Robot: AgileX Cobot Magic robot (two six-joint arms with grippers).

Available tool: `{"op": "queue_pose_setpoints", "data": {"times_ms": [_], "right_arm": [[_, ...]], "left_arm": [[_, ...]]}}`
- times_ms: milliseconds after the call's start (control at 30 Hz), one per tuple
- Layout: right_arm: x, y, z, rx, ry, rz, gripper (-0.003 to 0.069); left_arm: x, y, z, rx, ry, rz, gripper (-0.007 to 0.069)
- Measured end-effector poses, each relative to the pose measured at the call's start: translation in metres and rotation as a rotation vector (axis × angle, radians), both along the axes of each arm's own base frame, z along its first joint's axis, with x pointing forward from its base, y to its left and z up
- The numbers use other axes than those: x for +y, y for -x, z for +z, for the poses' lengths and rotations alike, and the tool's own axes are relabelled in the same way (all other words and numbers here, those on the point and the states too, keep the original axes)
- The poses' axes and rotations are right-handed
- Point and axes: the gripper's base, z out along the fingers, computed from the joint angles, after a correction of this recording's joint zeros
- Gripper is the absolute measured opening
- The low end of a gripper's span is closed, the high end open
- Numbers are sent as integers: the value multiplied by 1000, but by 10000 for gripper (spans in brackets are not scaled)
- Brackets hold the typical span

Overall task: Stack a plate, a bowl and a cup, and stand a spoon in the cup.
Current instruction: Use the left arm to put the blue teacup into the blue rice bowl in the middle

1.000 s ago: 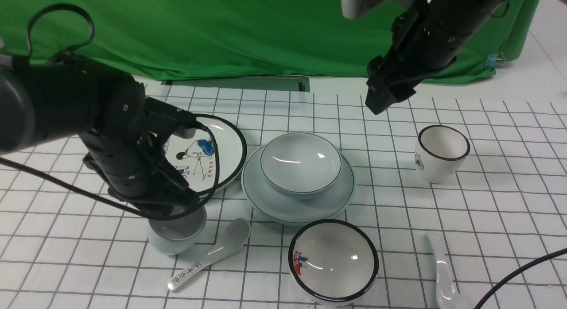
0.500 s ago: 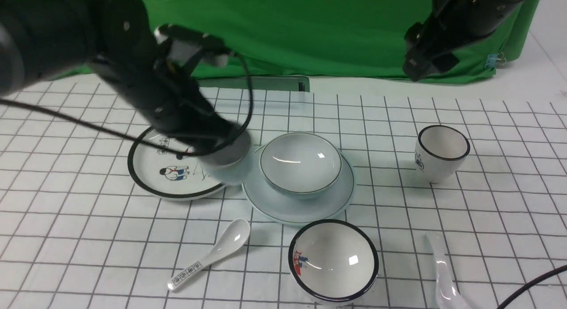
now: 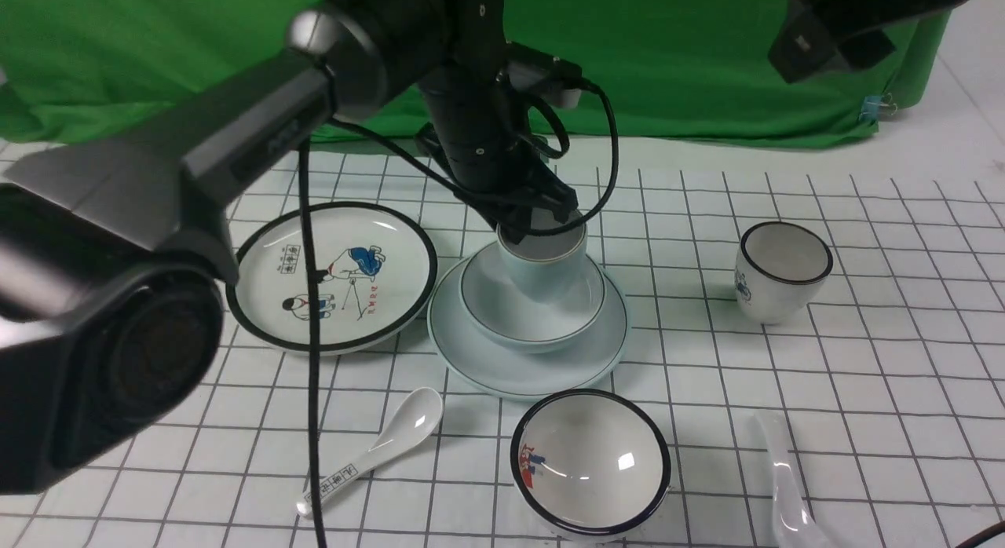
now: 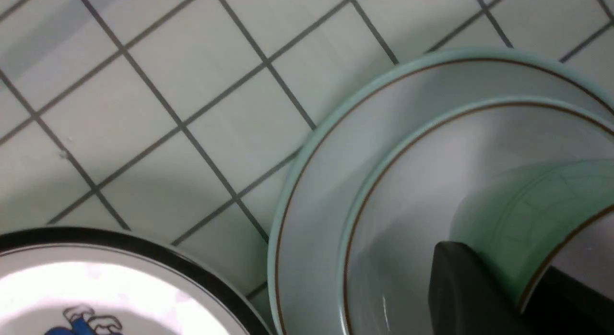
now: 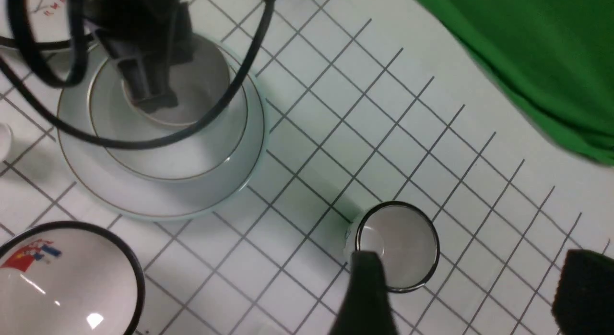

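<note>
1. Printed spoon (image 3: 369,458) and picture plate (image 3: 334,277) carry characters, too small to read.
2. Left gripper (image 3: 542,222) clamps the cup (image 3: 546,265) by its rim; cup sits inside bowl (image 3: 491,305) on plate (image 3: 502,367), mid-table (image 3: 864,375).
3. Right gripper (image 5: 472,296) is open, empty, raised near the right edge.
4. Spoon (image 3: 785,485) lies at the front-right corner.

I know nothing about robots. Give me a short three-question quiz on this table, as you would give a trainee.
1. True or false: the plain bowl sits on the plain plate.
2. What does the left gripper hold over that bowl?
A. the pale blue cup
B. a spoon
C. a black-rimmed bowl
3. Count: how many spoons lie on the table?

Key
1. True.
2. A.
3. Two: the plain white spoon and the printed spoon.
</note>
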Motion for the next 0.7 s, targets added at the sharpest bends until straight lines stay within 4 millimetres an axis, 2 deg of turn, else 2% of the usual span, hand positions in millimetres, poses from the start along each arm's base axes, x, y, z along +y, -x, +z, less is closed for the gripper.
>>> {"op": "queue_pose_setpoints", "data": {"times_ms": [200, 300, 433, 467, 567, 600, 667, 700], "right_arm": [[1, -2, -17, 50, 27, 6, 522], [1, -3, -23, 56, 35, 6, 522], [1, -4, -26, 57, 41, 5, 522], [1, -4, -26, 57, 41, 5, 522], [0, -3, -26, 70, 48, 3, 522], [0, -3, -27, 75, 50, 3, 522], [0, -2, -26, 77, 49, 0, 522], [0, -1, -26, 77, 47, -5, 522]], "left_arm": [[-1, -4, -12, 23, -18, 1, 8], [-1, -4, -12, 24, -19, 1, 51], [0, -2, -4, 9, -13, 1, 216], [0, -1, 0, 1, -9, 1, 253], [5, 6, 31, -58, 11, 2, 393], [8, 12, 52, -101, 21, 3, 437], [12, 17, 69, -136, 24, 10, 467], [16, 22, 83, -166, 30, 20, 486]]}}
